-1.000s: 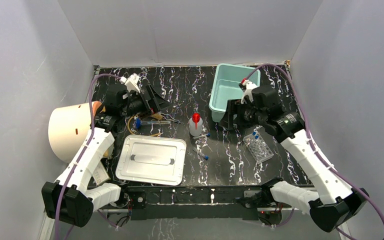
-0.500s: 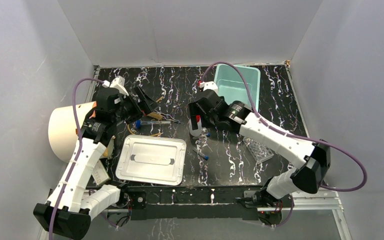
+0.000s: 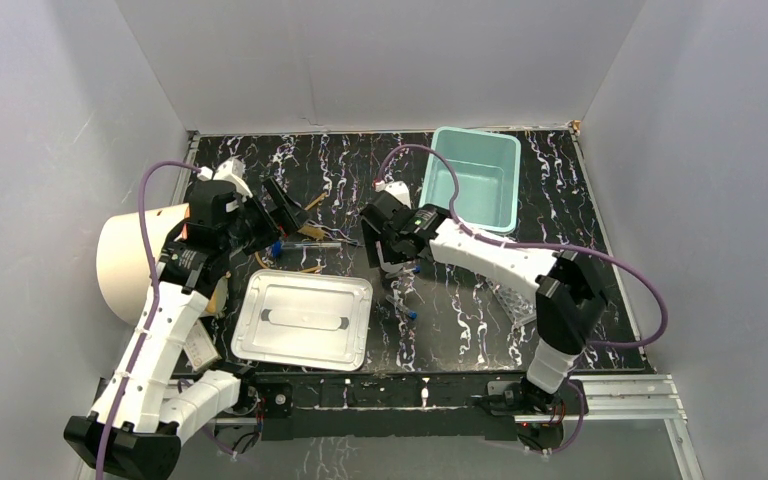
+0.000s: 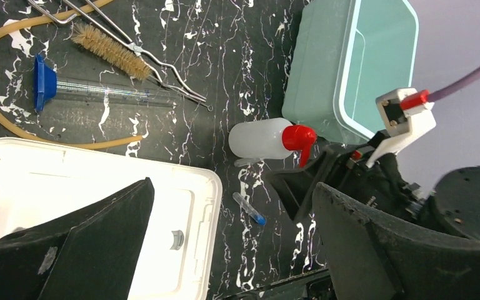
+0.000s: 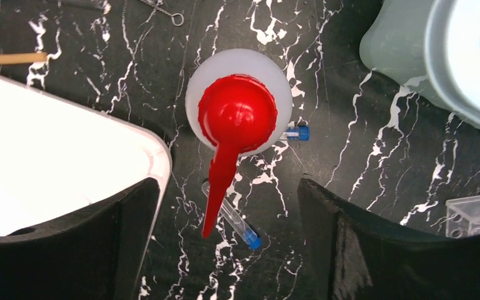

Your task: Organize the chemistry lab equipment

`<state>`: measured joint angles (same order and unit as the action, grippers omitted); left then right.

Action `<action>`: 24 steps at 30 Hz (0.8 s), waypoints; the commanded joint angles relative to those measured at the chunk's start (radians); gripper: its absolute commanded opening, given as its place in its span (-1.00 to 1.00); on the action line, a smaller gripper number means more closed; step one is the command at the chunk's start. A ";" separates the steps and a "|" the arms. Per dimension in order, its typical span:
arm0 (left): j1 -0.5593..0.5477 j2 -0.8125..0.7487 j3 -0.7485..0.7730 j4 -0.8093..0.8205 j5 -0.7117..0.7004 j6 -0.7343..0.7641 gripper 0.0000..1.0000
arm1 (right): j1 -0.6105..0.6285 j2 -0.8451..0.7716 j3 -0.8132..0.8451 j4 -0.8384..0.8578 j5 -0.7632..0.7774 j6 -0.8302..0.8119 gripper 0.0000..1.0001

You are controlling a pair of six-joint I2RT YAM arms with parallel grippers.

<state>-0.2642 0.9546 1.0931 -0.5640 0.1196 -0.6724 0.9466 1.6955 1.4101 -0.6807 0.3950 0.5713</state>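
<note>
A small white squeeze bottle [image 5: 237,100] with a red cap stands upright on the black table. My right gripper [image 5: 228,250] hovers just above it, open, one finger on either side of the red spout and touching nothing. One blue-capped tube [image 5: 232,224] lies under the spout, another [image 5: 297,132] beside the bottle. In the left wrist view, amber tubing [image 4: 0,119], a bristle brush [image 4: 109,50], thin metal tongs [image 4: 162,62] and a blue-footed glass cylinder [image 4: 94,90] lie together. My left gripper [image 4: 234,250] is open above the table behind the white lid. The clear rack [image 3: 517,297] is partly behind my right arm.
A teal bin [image 3: 500,160] stands at the back right. A white lid [image 3: 305,318] lies flat at the front centre. A large cream cylinder [image 3: 135,262] lies at the left edge beside my left arm. Grey walls enclose the table on three sides.
My right arm has swung left from the teal bin to above the squeeze bottle, and its jaws have widened. My left gripper drew back slightly to the left.
</note>
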 commanded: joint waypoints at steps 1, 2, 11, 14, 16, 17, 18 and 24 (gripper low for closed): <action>-0.002 -0.010 0.021 -0.019 0.026 0.014 0.97 | -0.005 0.034 0.055 -0.006 0.086 0.076 0.66; -0.002 -0.009 0.022 -0.018 0.029 0.014 0.97 | -0.007 0.048 0.055 -0.006 0.113 0.086 0.60; -0.003 -0.006 0.014 -0.020 0.018 0.022 0.97 | -0.048 0.149 0.126 0.035 0.103 0.016 0.57; -0.003 0.006 0.013 -0.019 0.020 0.022 0.97 | -0.064 0.163 0.118 0.066 0.065 0.000 0.55; -0.002 0.015 0.016 -0.019 0.024 0.023 0.97 | -0.068 0.170 0.115 0.086 0.053 -0.010 0.51; -0.003 0.019 0.016 -0.019 0.025 0.024 0.97 | -0.068 0.175 0.119 0.089 0.046 -0.016 0.47; -0.002 0.022 0.017 -0.020 0.027 0.025 0.97 | -0.068 0.179 0.124 0.091 0.040 -0.023 0.40; -0.003 0.020 0.012 -0.022 0.020 0.029 0.97 | -0.069 0.173 0.141 0.113 0.029 -0.070 0.09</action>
<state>-0.2642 0.9871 1.0931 -0.5774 0.1280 -0.6609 0.8810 1.8694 1.4979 -0.6170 0.4282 0.5446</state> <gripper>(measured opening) 0.982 0.678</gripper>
